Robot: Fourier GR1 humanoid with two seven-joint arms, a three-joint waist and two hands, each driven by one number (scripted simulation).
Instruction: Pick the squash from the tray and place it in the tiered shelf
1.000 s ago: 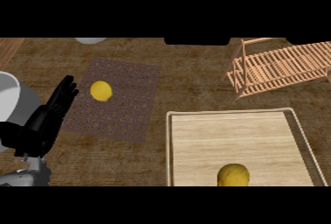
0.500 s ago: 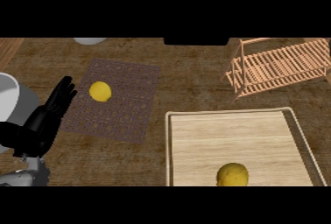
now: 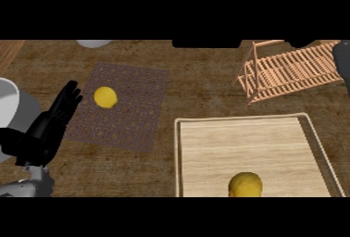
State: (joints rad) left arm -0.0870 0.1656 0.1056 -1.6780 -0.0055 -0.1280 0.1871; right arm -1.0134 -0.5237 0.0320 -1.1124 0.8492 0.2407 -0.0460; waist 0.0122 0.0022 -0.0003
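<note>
A yellow squash (image 3: 245, 184) lies at the near edge of the pale wooden tray (image 3: 205, 139) at the lower right. The wooden tiered shelf (image 3: 290, 71) stands at the upper right, beyond the tray. My left hand (image 3: 44, 132) rests open at the left edge, fingers straight and pointing up toward the mat, holding nothing. My right hand just shows at the upper right edge.
A brown patterned mat (image 3: 126, 106) lies left of the tray with a yellow lemon-like fruit (image 3: 104, 97) on it. A white round object (image 3: 10, 104) sits at the far left edge, and a pale object (image 3: 94, 43) at the top.
</note>
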